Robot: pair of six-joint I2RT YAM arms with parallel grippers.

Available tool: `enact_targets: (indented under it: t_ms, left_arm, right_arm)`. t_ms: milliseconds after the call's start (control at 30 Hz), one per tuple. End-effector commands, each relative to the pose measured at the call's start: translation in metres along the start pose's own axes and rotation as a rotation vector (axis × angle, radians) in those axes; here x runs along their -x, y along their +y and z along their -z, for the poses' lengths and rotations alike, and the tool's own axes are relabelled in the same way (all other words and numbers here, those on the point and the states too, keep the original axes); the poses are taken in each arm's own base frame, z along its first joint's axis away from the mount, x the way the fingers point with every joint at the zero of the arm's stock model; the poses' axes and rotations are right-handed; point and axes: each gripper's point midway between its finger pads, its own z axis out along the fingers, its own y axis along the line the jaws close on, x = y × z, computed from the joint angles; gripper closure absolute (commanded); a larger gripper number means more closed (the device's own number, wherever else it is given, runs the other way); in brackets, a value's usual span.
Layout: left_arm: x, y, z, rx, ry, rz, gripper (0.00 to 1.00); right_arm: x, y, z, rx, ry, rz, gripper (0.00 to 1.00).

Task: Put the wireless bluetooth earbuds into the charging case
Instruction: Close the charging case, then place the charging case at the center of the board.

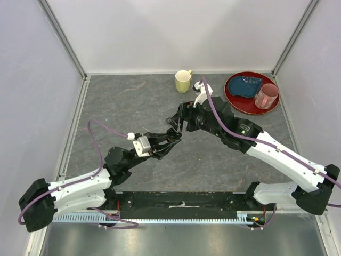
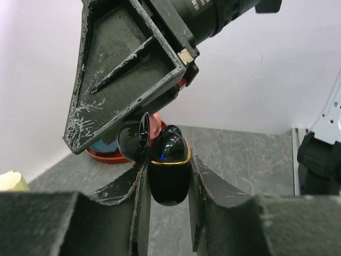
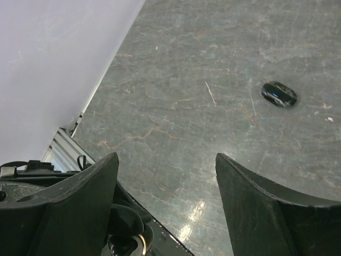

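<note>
Left gripper (image 2: 168,169): closed on the charging case (image 2: 169,184), one finger pressed to each flank, with the case held upright and clear of the table (image 3: 213,53). The case's lid (image 2: 131,140) stands open to the left. A glossy black earbud (image 2: 169,146) sits in the mouth above the gold rim, though how deep it sits cannot be told. Only the left wrist view shows this. From overhead the case is lost among the dark fingers where the two arms meet at mid-table. Right gripper (image 3: 166,160): jaws spread wide and holding nothing, poised just beside the case, one scuffed finger almost touching the lid. Its wrist view alone shows a second earbud (image 3: 279,94) lying loose on the table, well apart from both grippers, and cuts the case off at the bottom edge. At the back near the middle stands a yellow mug (image 1: 183,81), and far right a red plate (image 1: 233,101).
</note>
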Motion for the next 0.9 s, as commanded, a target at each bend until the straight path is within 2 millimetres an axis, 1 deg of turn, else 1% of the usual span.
enact_targets:
  t_ms: [0,67,200,333,400,433,467,500,533,567,600,633,667,733,767,800,833,867]
  left_arm:
    - [0.023,0.009,-0.012,0.031,-0.064,-0.028,0.98]
    - [0.022,0.012,-0.013,0.048,-0.059,-0.017,0.98]
    - [0.018,0.021,-0.013,0.104,-0.049,0.001,0.98]
    - [0.016,0.026,-0.015,0.134,-0.038,0.023,0.98]
    - [0.009,0.028,-0.016,0.151,-0.011,0.05,0.98]
    - [0.009,0.029,-0.018,0.161,-0.007,0.077,0.98]
    - [0.003,0.03,-0.018,0.171,0.021,0.096,0.98]
    - [0.003,0.034,-0.021,0.193,0.033,0.133,0.98]
    - [-0.002,0.035,-0.021,0.204,0.06,0.157,0.98]
    - [-0.008,0.038,-0.023,0.224,0.095,0.185,0.98]
    - [-0.023,0.045,-0.023,0.275,0.198,0.247,0.98]
    - [-0.036,0.046,-0.023,0.29,0.26,0.278,0.98]
    - [-0.047,0.046,-0.021,0.295,0.314,0.308,0.98]
    - [-0.074,0.047,-0.015,0.319,0.417,0.429,0.98]
    - [-0.084,0.049,-0.012,0.333,0.445,0.482,0.98]
    - [-0.092,0.051,-0.007,0.352,0.463,0.59,0.98]
    - [-0.109,0.052,-0.002,0.371,0.503,0.651,0.98]
    - [-0.117,0.053,0.001,0.381,0.521,0.704,0.98]
  right_arm:
    - [-0.017,-0.006,0.011,0.014,0.037,-0.026,0.2]
    - [-0.027,-0.012,0.013,0.006,0.048,-0.034,0.2]
    - [-0.037,-0.019,0.016,0.0,0.052,-0.058,0.2]
    - [-0.039,-0.022,0.02,-0.004,0.041,-0.06,0.2]
    - [-0.04,-0.024,0.02,-0.009,0.04,-0.055,0.2]
    - [-0.038,-0.024,0.02,-0.011,0.035,-0.049,0.2]
    - [-0.037,-0.027,0.019,-0.029,0.034,-0.048,0.2]
    - [-0.035,-0.031,0.019,-0.054,0.025,-0.049,0.2]
    - [-0.033,-0.039,0.019,-0.107,0.003,-0.093,0.2]
    - [-0.027,-0.061,0.024,-0.228,-0.047,-0.113,0.18]
    - [-0.022,-0.073,0.028,-0.292,-0.084,-0.132,0.18]
    - [-0.018,-0.082,0.032,-0.339,-0.119,-0.155,0.18]
    - [-0.011,-0.097,0.041,-0.408,-0.175,-0.185,0.17]
    - [-0.006,-0.106,0.049,-0.442,-0.218,-0.213,0.16]
    - [-0.002,-0.117,0.057,-0.48,-0.254,-0.245,0.16]
    - [0.0,-0.121,0.061,-0.493,-0.271,-0.258,0.16]
    - [0.001,-0.125,0.064,-0.501,-0.282,-0.266,0.16]
    - [0.002,-0.131,0.069,-0.513,-0.295,-0.278,0.16]
